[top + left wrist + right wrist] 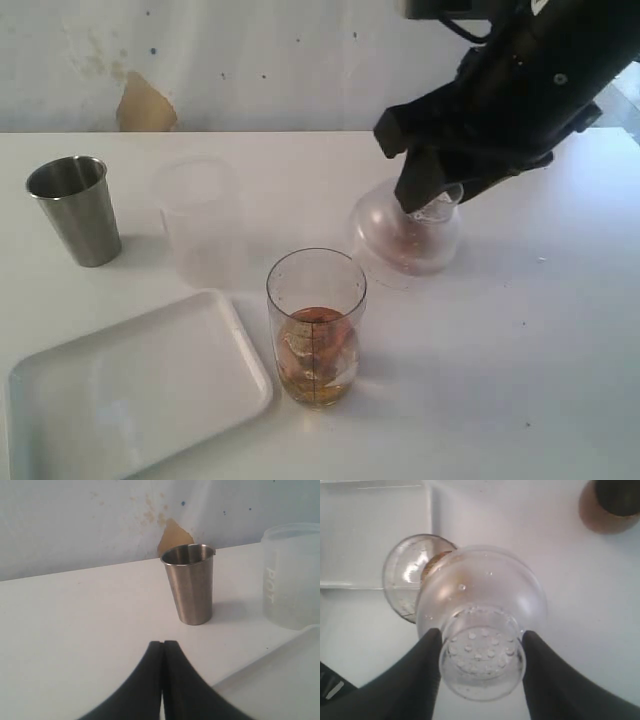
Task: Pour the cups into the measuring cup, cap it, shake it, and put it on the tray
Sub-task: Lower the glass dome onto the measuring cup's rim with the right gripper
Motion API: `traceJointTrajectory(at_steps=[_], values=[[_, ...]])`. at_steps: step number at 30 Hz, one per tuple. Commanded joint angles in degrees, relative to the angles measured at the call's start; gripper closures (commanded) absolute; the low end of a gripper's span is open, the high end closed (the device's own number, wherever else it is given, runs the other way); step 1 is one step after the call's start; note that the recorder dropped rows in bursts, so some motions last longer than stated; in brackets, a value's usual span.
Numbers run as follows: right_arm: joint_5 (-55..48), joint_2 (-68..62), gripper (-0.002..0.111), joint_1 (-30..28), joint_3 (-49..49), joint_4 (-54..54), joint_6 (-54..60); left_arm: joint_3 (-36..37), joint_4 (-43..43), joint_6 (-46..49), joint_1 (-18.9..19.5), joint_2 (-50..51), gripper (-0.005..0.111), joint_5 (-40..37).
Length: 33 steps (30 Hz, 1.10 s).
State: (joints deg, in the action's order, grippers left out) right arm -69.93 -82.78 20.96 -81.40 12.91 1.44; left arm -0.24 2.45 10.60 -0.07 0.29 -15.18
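Your right hand [480, 639] grips the clear domed lid [405, 240] just beside the measuring cup [316, 330]; your left hand [163, 652] is clenched, empty. The steel tumbler [73, 208], frosted cup [198, 215] and tray [130, 390] sit left of it on the white bench [540, 340].

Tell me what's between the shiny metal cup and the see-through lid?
The frosted cup stands between the metal cup and the lid, in the exterior view.

Frosted cup [292, 575] — pale sideways letters, perhaps "POT".
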Motion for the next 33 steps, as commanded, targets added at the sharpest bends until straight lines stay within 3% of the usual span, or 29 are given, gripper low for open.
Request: traceJointTrajectory(at_steps=[1, 7, 33], values=[[0.0, 0.1, 0.108, 4.5, -1.9, 1.9, -0.9, 0.2, 0.1, -0.1, -0.1, -0.3, 0.107, 0.5], [0.0, -2.7, 0.108, 7.7, -3.5, 1.1, -1.8, 0.2, 0.1, -0.1, -0.1, -0.3, 0.107, 0.5], [2.5, -8.1, 0.108, 7.7, -3.4, -1.0, -3.4, 0.2, 0.1, -0.1, -0.1, -0.3, 0.107, 0.5]])
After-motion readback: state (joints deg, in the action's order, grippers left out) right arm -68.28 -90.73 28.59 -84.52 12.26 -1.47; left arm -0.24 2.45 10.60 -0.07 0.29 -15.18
